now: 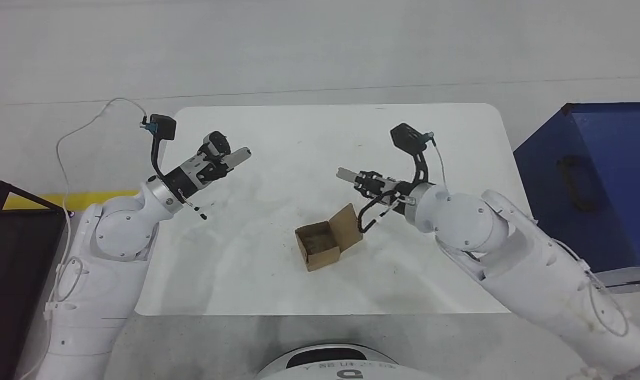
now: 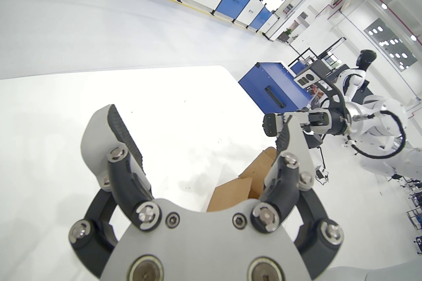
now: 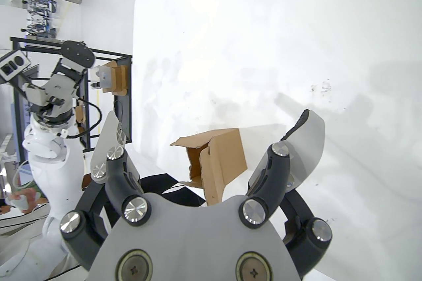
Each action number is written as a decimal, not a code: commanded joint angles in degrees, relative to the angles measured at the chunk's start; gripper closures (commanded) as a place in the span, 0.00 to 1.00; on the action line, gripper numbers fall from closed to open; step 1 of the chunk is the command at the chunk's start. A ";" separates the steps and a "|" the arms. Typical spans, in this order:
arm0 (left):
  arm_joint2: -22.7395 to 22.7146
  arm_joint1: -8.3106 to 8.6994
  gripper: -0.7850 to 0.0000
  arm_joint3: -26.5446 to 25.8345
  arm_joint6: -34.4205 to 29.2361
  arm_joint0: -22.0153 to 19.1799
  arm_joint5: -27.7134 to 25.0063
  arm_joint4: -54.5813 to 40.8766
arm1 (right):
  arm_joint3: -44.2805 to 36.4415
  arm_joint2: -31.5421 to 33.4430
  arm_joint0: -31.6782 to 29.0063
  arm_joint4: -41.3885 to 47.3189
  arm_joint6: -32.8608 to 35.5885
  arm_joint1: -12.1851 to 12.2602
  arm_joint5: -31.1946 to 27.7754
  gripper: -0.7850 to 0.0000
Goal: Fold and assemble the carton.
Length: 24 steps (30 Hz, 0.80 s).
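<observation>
Brown cardboard carton point(image 1: 327, 243) is sitting on the white worktop point(image 1: 290, 130) near its front edge, with its top lying open and one flap sticking out toward the right arm. Left jaws are hovering wide open, gripping nothing, well apart from the carton. Right jaws are hanging wide open and empty, near the raised flap.

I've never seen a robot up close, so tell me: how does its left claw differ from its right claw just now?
The right claw hangs close to the carton; the left claw is farther from it. The left claw is over the left side of the table, the right claw near its middle. Both are open and hold nothing.
</observation>
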 commanded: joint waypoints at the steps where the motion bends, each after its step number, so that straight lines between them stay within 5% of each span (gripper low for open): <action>1: 2.24 0.15 0.00 -1.08 -4.70 0.44 -1.63 2.24 | -1.27 1.45 -2.33 0.43 -0.62 0.25 -0.68 0.00; 12: 11.51 0.34 0.00 0.97 -21.12 -4.27 -5.53 0.20 | -4.36 6.57 -10.43 1.70 -2.61 0.82 -3.39 0.00; 24: 23.48 -0.93 0.00 1.63 -19.10 -9.64 -9.58 15.76 | -6.11 10.30 -15.27 1.50 -3.78 0.81 -3.95 0.00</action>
